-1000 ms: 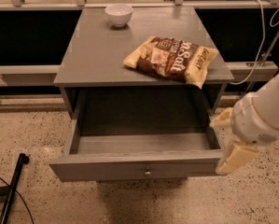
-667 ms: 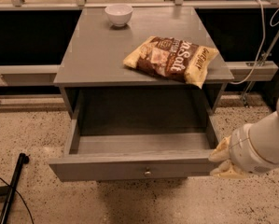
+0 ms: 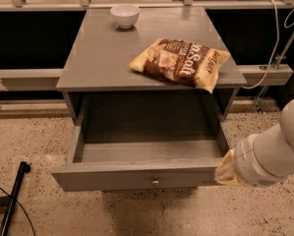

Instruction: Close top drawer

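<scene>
Near you, above speckled floor (image 3: 33, 136), the top drawer (image 3: 117, 177) stands pulled out of a grey table (image 3: 102, 58) bearing a bowl (image 3: 125, 15) and chip bag (image 3: 181, 63). Your gripper (image 3: 225, 168) sits at its right front corner; it is shut.

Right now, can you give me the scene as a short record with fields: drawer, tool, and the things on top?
top drawer: open, pulled far out
knob: centre of the front panel, nothing touching it
tool: at the right end of the drawer front
cabinet top: holds two things
white bowl: back, upright
snack bag: lying flat, front right
</scene>
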`<state>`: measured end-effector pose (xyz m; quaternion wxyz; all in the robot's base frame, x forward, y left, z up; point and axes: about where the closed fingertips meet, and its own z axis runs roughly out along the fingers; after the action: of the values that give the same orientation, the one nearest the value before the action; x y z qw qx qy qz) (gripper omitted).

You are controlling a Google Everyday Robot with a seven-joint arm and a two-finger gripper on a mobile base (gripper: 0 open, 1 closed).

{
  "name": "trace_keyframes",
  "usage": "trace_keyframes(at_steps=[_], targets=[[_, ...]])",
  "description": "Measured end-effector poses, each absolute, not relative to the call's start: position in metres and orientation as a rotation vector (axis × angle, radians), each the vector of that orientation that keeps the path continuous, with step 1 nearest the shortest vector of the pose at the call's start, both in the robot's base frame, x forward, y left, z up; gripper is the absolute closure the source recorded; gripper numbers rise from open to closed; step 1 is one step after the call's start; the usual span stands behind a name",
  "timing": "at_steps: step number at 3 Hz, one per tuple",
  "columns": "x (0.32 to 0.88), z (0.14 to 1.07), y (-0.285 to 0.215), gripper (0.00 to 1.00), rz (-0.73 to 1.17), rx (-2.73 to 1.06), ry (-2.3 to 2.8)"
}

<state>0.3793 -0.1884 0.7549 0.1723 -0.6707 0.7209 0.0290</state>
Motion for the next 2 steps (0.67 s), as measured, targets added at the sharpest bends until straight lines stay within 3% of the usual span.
trace_keyframes(at_steps=[2], targets=[[0.401,0.682,-0.147,1.00,0.130,-1.822,1.982]])
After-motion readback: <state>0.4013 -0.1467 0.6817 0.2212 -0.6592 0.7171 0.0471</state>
